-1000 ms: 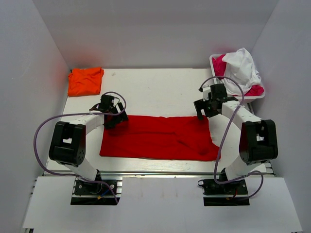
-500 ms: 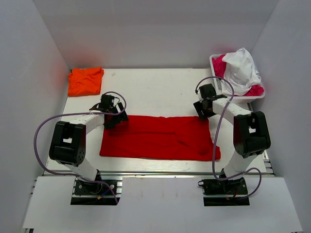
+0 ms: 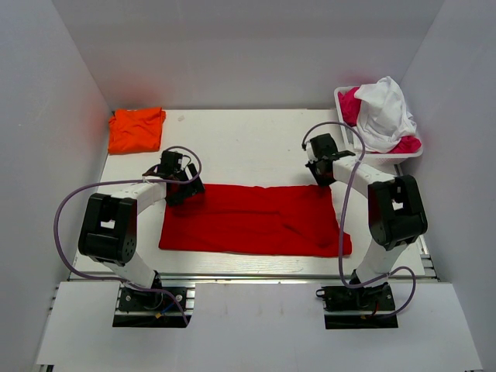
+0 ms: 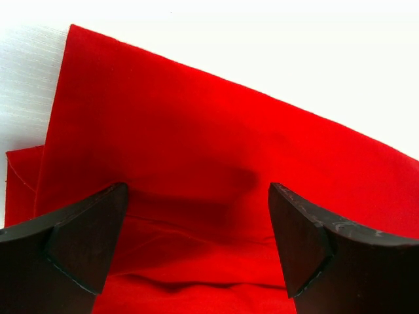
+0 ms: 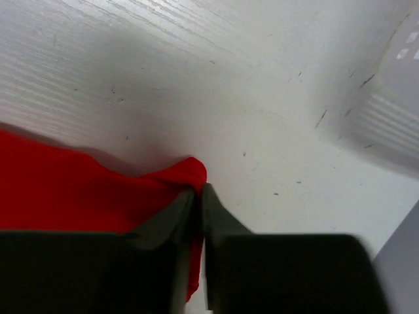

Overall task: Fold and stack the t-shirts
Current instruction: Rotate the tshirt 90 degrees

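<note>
A bright red t-shirt (image 3: pixel 252 219) lies flat as a long rectangle across the near half of the table. An orange t-shirt (image 3: pixel 136 129) sits folded at the far left corner. My left gripper (image 3: pixel 183 191) hovers over the red shirt's far left corner, jaws wide open with red cloth (image 4: pixel 196 163) showing between the fingers. At the far right corner of the red shirt, my right gripper (image 3: pixel 321 176) has its jaws pinched together on a fold of the red cloth (image 5: pixel 186 173) that pokes up between the fingertips.
A white basket (image 3: pixel 344 96) at the far right holds a white garment (image 3: pixel 384 108) and pink cloth (image 3: pixel 353 105). White walls enclose the table on three sides. Purple cables loop off both arms.
My right gripper moved a little left and away onto the shirt's far right corner, and its jaws went from open to pinched on the cloth. The left arm stayed still.
</note>
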